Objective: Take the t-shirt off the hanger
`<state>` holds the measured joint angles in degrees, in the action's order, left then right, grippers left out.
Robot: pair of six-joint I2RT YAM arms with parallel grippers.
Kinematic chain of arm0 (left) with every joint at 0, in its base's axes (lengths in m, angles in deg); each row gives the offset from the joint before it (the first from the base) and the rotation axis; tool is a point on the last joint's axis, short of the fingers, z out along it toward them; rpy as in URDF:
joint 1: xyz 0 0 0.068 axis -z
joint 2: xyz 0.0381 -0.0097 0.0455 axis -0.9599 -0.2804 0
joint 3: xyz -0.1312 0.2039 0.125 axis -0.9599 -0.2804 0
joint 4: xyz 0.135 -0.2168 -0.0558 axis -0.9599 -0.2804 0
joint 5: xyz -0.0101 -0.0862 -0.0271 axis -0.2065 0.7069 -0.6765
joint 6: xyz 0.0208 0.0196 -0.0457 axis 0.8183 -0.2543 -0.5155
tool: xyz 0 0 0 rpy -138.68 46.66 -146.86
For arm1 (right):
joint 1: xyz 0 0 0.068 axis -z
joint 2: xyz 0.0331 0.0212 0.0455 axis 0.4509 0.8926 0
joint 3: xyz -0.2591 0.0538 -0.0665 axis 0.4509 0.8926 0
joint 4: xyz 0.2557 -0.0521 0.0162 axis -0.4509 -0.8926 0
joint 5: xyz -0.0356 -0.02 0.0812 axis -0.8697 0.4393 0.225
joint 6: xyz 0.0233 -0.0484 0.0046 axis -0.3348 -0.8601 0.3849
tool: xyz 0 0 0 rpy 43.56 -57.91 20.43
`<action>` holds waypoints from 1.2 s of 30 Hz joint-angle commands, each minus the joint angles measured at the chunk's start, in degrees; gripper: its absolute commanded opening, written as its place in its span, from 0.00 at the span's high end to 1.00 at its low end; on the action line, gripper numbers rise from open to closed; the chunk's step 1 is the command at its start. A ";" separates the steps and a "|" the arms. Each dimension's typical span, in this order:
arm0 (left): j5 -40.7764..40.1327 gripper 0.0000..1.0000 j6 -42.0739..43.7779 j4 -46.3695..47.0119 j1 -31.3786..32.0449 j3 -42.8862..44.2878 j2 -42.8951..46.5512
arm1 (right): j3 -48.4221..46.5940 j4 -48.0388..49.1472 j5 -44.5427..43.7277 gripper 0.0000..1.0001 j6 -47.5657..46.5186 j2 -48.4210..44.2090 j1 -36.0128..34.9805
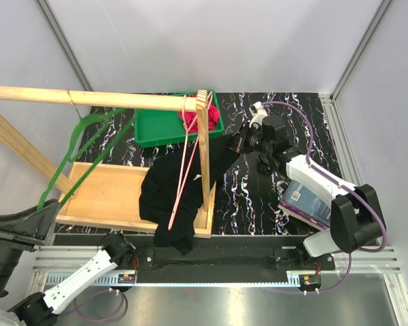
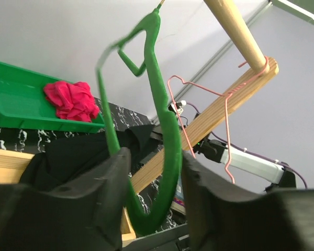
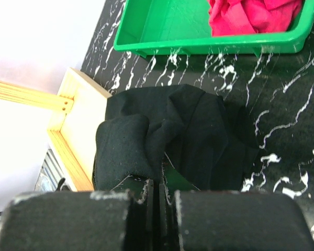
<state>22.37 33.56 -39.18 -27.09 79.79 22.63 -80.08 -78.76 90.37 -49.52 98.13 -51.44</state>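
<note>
Well left of the post (image 1: 205, 153), the left jaws stand apart around the bare green hanger's (image 2: 165, 130) lower bend; whether they pinch it I cannot tell. At the post's foot the t-shirt (image 1: 164, 197) lies heaped, its long axis slanting from near-left to far-right. Just right of the post, the right jaws are closed on its far end, so that arm is nearer.
</note>
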 commanded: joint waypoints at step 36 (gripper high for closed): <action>1.49 0.21 -2.35 -5.41 1.88 -3.46 -3.16 | -51.92 -40.23 -3.08 1.00 -7.94 -7.43 0.39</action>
<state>24.06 32.01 -46.83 -25.49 78.46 20.21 -141.96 -122.14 84.75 -58.88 91.88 -51.27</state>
